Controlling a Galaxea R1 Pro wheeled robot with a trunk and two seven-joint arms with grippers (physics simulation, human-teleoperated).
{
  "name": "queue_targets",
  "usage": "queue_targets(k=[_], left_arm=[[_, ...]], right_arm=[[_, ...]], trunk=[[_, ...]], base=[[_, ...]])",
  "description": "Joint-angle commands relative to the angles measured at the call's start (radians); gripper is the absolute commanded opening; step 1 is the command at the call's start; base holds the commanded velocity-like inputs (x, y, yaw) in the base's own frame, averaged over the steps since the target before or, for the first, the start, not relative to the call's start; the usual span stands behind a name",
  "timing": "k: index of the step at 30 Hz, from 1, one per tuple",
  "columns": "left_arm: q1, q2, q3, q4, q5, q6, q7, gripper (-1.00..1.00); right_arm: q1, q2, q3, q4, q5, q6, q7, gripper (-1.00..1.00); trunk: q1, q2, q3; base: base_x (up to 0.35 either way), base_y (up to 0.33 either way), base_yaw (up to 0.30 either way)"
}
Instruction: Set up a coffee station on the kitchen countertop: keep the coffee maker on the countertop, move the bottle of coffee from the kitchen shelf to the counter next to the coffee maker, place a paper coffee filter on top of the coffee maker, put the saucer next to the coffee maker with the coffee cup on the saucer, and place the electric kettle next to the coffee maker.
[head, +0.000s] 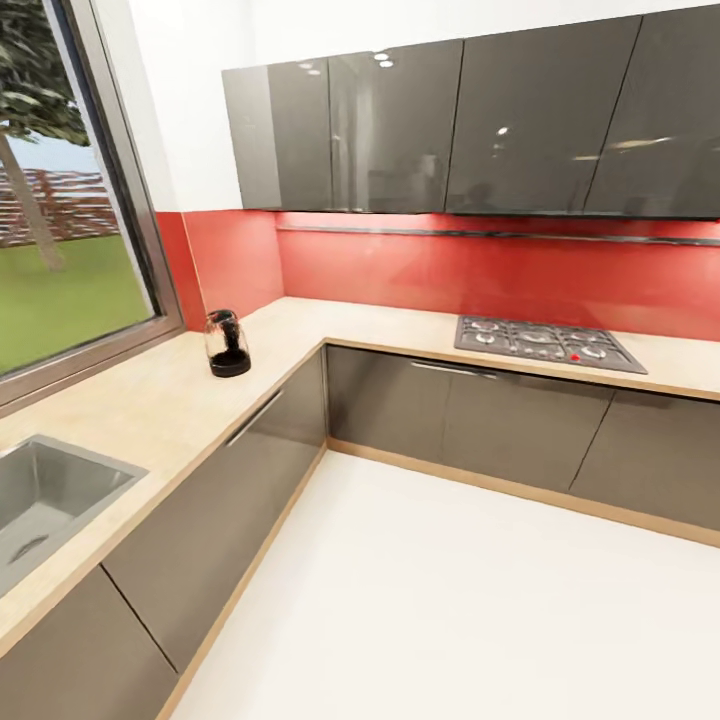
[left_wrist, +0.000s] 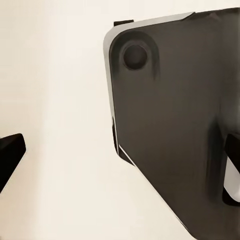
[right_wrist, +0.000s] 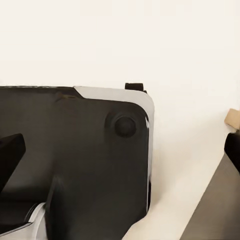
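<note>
Head view: the L-shaped light beige wood-grain worktop (head: 130, 400) ran along the window (head: 60, 190) wall and turned along the red backsplash (head: 480, 270). The electric kettle (head: 227, 344), clear glass with black base and lid and dark in its lower part, stood upright on the worktop near the inner corner, just beyond the window sill's end. It was well apart from the steel sink (head: 45, 500) set into the worktop nearer the camera, and well apart from the gas hob (head: 545, 343) on the other run. Glossy grey wall cabinets (head: 450, 120) hung above the backsplash; glossy grey base cabinet fronts (head: 500, 420) sat under the worktop. The floor (head: 450, 600) was plain white.

Left wrist view: the left end effector (left_wrist: 120, 155) pointed down over the white floor and a dark rounded panel of the robot's base (left_wrist: 170, 130). One black fingertip (left_wrist: 10, 155) sat at one edge of the frame and the other at the opposite edge, so the fingers were spread wide with nothing between them.

Right wrist view: the right end effector (right_wrist: 120, 150) likewise had its black fingertips (right_wrist: 10, 152) far apart at opposite frame edges, nothing held, over the dark base panel (right_wrist: 75, 150) and floor; a grey cabinet front with a wooden edge (right_wrist: 232, 119) showed at one corner
</note>
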Motion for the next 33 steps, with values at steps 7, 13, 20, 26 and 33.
queue_targets(k=[7,13,20,26,33], left_arm=[[-0.001,0.0,0.008,0.001,-0.008,-0.004,-0.002,1.0],[-0.001,0.0,0.008,0.001,-0.008,-0.005,-0.003,1.0],[-0.001,0.0,0.008,0.001,-0.008,-0.005,-0.002,1.0],[-0.001,-0.001,0.008,0.001,-0.008,-0.005,-0.002,1.0],[-0.001,-0.001,0.008,0.001,-0.008,-0.005,-0.003,1.0]], right_arm=[[-0.001,0.0,-0.009,0.001,0.009,-0.003,0.004,1.0],[-0.001,0.0,-0.009,0.001,0.009,-0.003,0.004,1.0],[-0.001,0.0,-0.009,0.001,0.009,-0.003,0.004,1.0],[-0.001,0.0,-0.009,0.001,0.008,-0.003,0.004,1.0],[-0.001,0.001,-0.009,0.001,0.008,-0.003,0.004,1.0]], trunk=[[0.001,-0.002,-0.002],[0.001,-0.002,-0.002],[0.001,-0.002,-0.002],[0.001,-0.002,-0.002],[0.001,-0.002,-0.002]], base=[[0.337,0.101,0.0],[0.337,0.084,0.0],[0.337,0.011,0.0],[0.337,0.001,0.0],[0.337,-0.054,0.0]])
